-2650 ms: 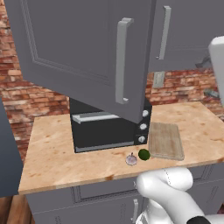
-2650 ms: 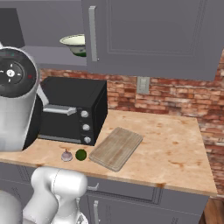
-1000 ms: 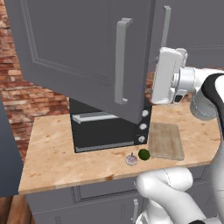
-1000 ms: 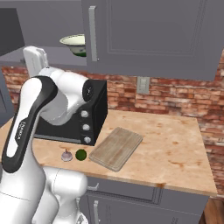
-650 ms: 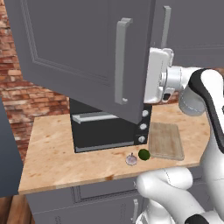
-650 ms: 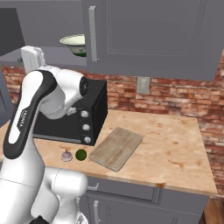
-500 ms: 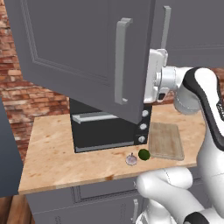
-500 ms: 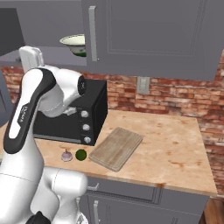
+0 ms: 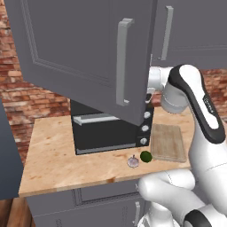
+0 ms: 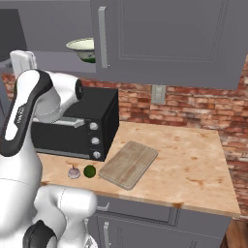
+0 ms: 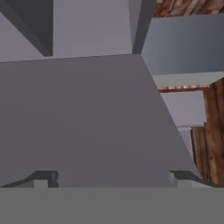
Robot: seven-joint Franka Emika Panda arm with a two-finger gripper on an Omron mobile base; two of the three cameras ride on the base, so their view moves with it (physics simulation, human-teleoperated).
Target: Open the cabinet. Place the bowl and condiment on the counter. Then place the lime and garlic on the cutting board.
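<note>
The cabinet's left door hangs wide open toward me, while its right door is closed. Inside, on the shelf, stands the cream bowl. The condiment is hidden. My gripper is open, its fingertips spread wide before a flat grey cabinet surface, holding nothing. The hand sits just behind the open door's edge, above the oven. On the counter, the lime and garlic lie side by side in front of the oven, left of the cutting board.
A black toaster oven stands on the counter under the open cabinet. A wall outlet is set in the brick backsplash. Grey drawer fronts run below the counter edge. Bare countertop stretches right of the board.
The arm has swung left and drawn in toward the cabinet opening, so the hand now sits behind the open door's edge. The jaws stayed open. Objects have not moved.
</note>
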